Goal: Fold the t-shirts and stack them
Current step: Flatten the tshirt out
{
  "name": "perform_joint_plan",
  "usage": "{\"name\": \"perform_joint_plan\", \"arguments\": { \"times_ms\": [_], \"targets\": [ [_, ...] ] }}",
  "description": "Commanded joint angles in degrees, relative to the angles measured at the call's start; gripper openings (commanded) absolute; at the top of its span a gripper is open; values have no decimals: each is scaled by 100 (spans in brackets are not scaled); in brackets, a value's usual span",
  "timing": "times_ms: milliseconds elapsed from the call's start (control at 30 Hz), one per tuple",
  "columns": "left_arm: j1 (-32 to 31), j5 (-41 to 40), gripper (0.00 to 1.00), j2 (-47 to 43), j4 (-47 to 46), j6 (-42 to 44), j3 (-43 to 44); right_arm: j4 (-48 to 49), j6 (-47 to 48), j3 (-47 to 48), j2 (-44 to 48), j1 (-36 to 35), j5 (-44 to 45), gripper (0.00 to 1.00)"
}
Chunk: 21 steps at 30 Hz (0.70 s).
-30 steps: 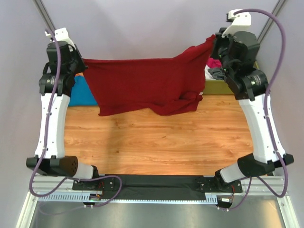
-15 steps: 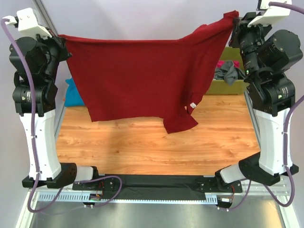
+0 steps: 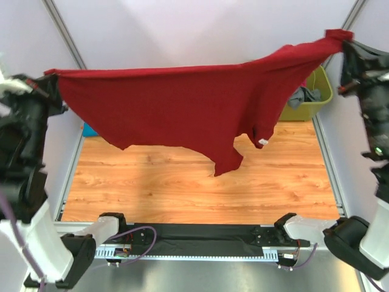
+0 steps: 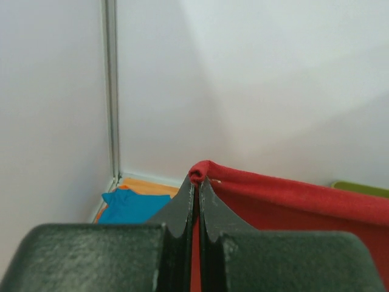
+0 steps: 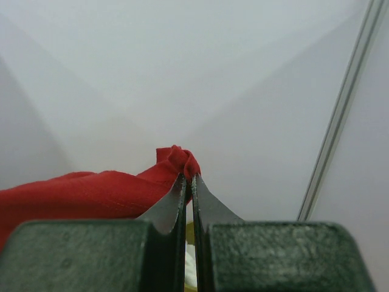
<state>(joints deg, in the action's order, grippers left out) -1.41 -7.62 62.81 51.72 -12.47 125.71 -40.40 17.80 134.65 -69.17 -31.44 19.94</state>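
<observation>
Here, the dark red shirt hung spread in the air above the wooden table, stretched between both arms. The left gripper was clamped tight on one upper corner, and the right gripper pinched the opposite, higher corner. The shirt's white label showed near its drooping lower edge. The teal-blue shirt lay at the table's far left corner.

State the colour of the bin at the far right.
The bin is lime green; clearest in top external view.
</observation>
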Motion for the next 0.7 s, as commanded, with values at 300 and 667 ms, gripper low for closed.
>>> {"name": "perform_joint_plan", "arguments": {
  "times_ms": [300,667],
  "targets": [
    [36,-644,0,-313,1111,315,955,243,944,-273,704,-11,809,0],
    [36,-627,0,179,-152,272,-1792,928,1314,-2080,-220,-38,1196,0]
  ]
}}
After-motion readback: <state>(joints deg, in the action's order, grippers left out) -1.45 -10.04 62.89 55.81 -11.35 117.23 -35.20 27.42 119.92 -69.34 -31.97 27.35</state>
